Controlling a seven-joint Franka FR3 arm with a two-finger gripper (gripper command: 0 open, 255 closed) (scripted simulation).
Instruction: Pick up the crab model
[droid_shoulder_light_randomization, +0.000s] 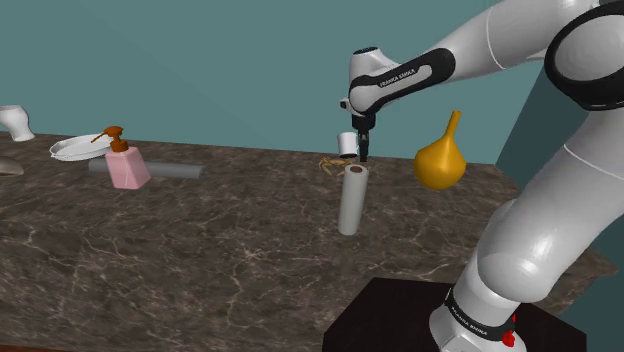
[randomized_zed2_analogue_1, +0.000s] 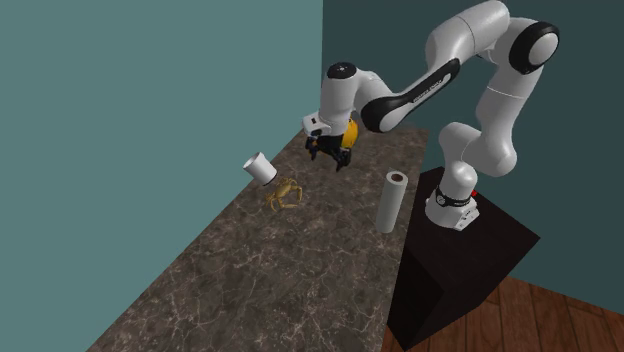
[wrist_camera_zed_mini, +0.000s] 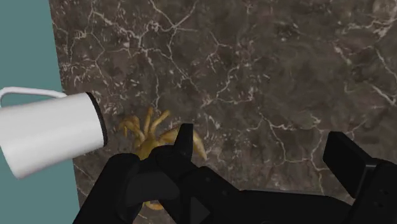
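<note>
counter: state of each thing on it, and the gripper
gripper: open, holding nothing, above the counter
crab: lying on the counter, not held
mug: upright
roll: standing upright
gourd: upright
pink bottle: upright

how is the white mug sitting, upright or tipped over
Upright: in the wrist view the white mug only looks lengthwise, dark base toward the crab model.

A white mug (wrist_camera_zed_mini: 51, 130) stands upright on the marble counter (wrist_camera_zed_mini: 286, 76).
</note>
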